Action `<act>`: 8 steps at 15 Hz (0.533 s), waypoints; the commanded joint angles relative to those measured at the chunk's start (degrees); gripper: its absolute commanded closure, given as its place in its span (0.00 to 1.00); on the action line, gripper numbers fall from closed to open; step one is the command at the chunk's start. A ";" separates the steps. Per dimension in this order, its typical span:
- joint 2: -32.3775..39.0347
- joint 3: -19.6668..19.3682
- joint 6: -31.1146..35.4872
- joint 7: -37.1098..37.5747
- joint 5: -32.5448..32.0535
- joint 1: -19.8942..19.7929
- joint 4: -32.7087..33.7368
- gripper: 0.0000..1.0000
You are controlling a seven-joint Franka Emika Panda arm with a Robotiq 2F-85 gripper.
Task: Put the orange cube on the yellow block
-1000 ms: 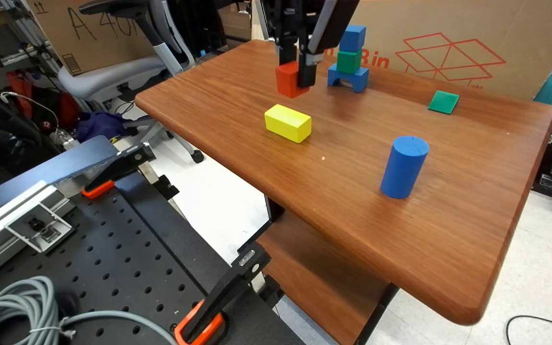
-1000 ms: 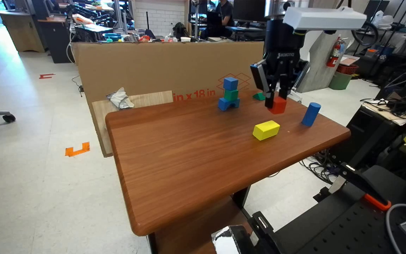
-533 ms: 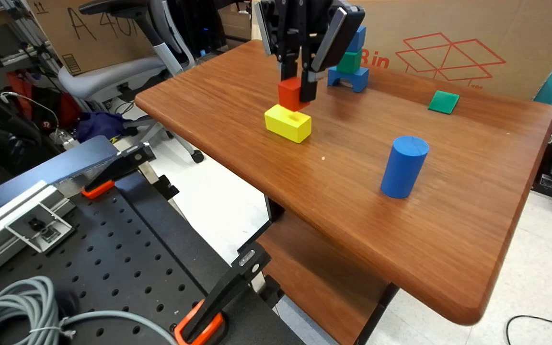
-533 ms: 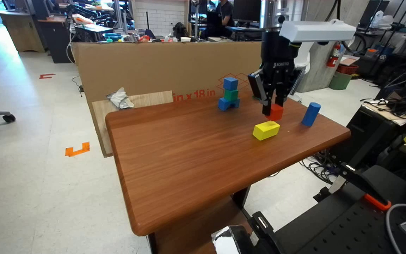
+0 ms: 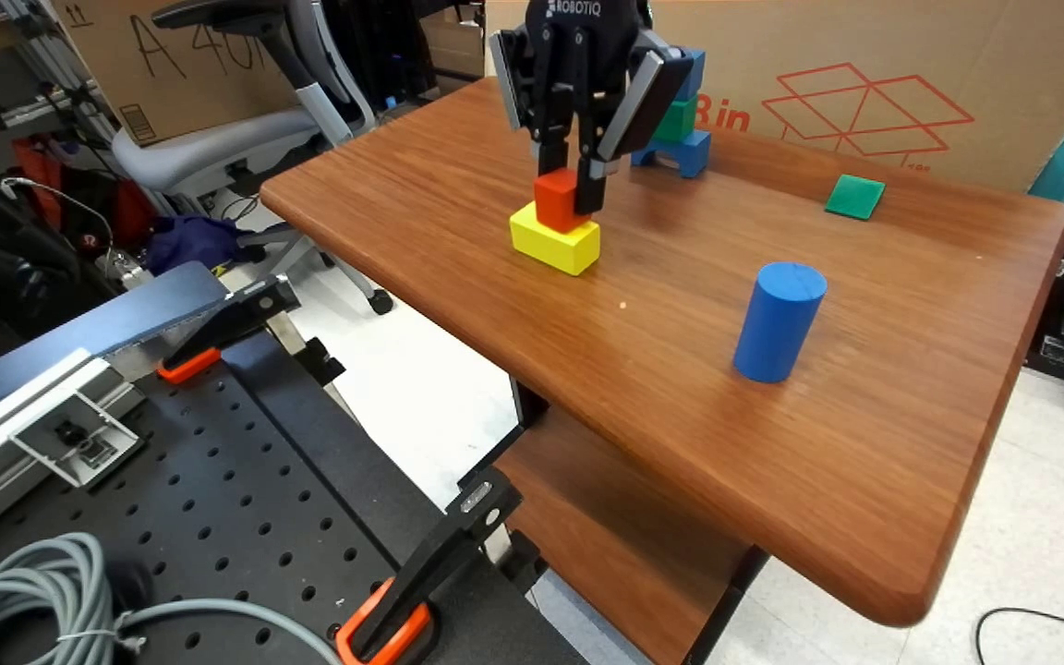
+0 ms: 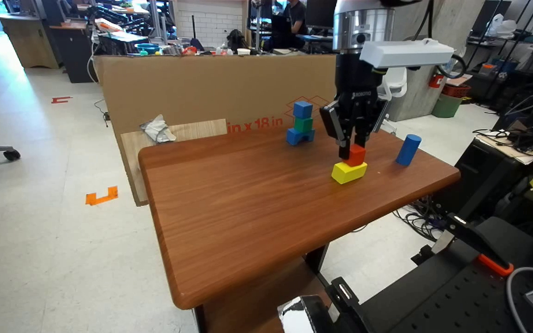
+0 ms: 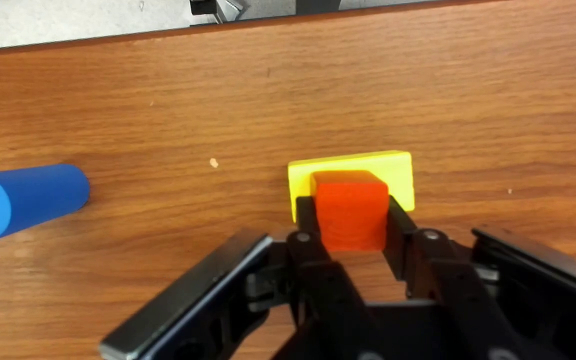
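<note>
Two black fingers (image 7: pixel 398 225) of the gripper (image 7: pixel 352 209), low in the wrist view, with jaws clamped tight on opposite sides of the orange cube (image 7: pixel 352 225)! Pointing down at a slight tilt, too, in both exterior views. Just right of centre in the wrist view, that cube, held level and down on the yellow block (image 5: pixel 546 247): seemingly touching its top face in both exterior views, with yellow peeking out to either side in the wrist view. Under all that, the brown wood-grained table (image 6: pixel 229 199), spread across the middle of both exterior frames. Moving outward, well apart from the block: the blue cylinder (image 5: pixel 779 323), standing on end, at the left edge in the wrist view, right of centre in both exterior views. Further back, a neat little tower: blue arch (image 6: pixel 300 135) at the bottom, green block (image 6: pixel 303 124) between, blue block (image 6: pixel 302 110) on top, a little above centre in an exterior view. Over at upper right, in an exterior view, a green piece (image 5: pixel 855 197) lying near the table's far edge. Past that edge, cardboard (image 6: pixel 215 88) with red print, running along the upper part of the frame in both exterior views. And way back, right at the top in an exterior view, a person (image 6: pixel 298 13) in dark clothes beside a dark monitor (image 6: pixel 325 15).
</note>
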 commanded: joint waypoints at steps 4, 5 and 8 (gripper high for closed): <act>1.16 0.51 -1.31 -1.21 -0.64 0.24 1.66 0.92; 0.98 0.51 -1.16 -1.26 -0.78 0.30 1.40 0.77; 0.24 0.68 -1.27 -1.17 -0.52 0.40 0.67 0.34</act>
